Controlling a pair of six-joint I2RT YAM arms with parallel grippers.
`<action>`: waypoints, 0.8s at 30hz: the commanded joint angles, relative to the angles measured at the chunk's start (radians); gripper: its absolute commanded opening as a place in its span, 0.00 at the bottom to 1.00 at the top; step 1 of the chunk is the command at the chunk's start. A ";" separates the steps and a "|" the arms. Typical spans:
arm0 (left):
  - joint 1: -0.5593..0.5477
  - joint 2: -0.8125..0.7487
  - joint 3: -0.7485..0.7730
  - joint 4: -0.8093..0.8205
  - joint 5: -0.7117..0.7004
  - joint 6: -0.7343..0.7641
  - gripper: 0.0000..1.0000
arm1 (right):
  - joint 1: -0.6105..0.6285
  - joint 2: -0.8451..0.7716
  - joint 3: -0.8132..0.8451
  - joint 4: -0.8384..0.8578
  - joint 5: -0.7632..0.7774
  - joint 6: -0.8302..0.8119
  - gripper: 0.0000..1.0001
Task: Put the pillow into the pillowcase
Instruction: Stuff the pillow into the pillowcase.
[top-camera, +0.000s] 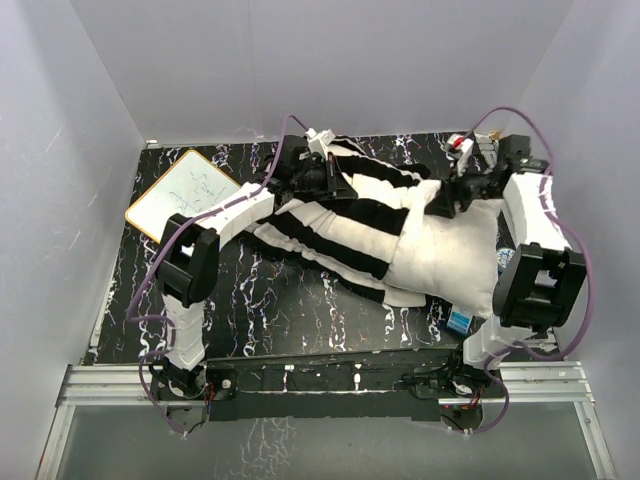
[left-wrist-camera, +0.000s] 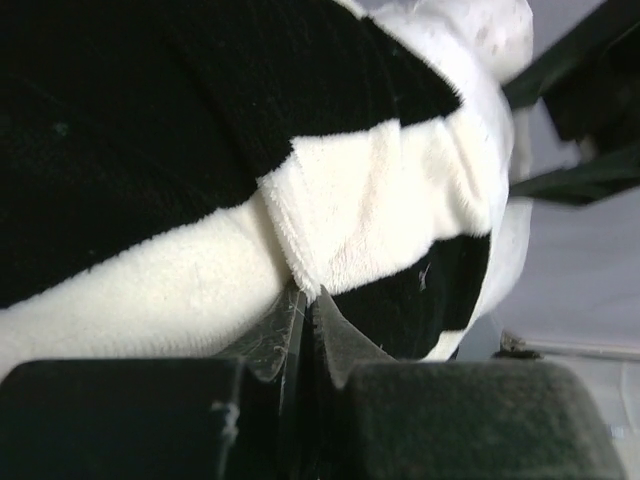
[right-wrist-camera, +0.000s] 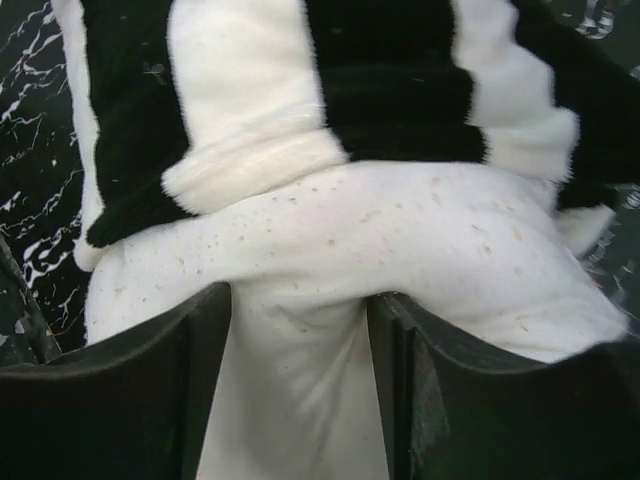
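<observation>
From above, the plump white fabric pillow (top-camera: 455, 250) lies right of centre, about half inside the thin black-and-white striped fabric pillowcase (top-camera: 330, 225). Left wrist: the left gripper (left-wrist-camera: 303, 305) pinches the pillowcase's edge. Right wrist: the right gripper (right-wrist-camera: 300, 330) opens on bare pillow, yet to go in.

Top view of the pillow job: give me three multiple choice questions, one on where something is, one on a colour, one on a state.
1. Where does the whiteboard lie?
A) at the far left of the table
B) between the arm bases
C) at the near right corner

2. What colours are the stripes of the pillowcase?
A) red and white
B) black and white
C) blue and grey

3. How is the left gripper?
A) open in the air
B) shut on the whiteboard
C) shut on the pillowcase

Answers:
1 A, it sits by the far left edge.
2 B, wide black and white bands show.
3 C, its fingers meet on striped cloth in the left wrist view.
</observation>
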 joint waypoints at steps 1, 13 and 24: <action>-0.018 -0.075 -0.115 -0.060 0.063 0.092 0.00 | -0.141 0.033 0.301 -0.397 -0.100 -0.315 0.67; -0.018 -0.118 -0.225 -0.006 0.077 0.166 0.00 | -0.098 0.260 0.352 -0.284 0.101 -0.278 0.99; -0.016 -0.075 0.121 0.054 -0.020 0.189 0.00 | 0.070 0.207 0.490 -0.018 0.047 0.023 0.08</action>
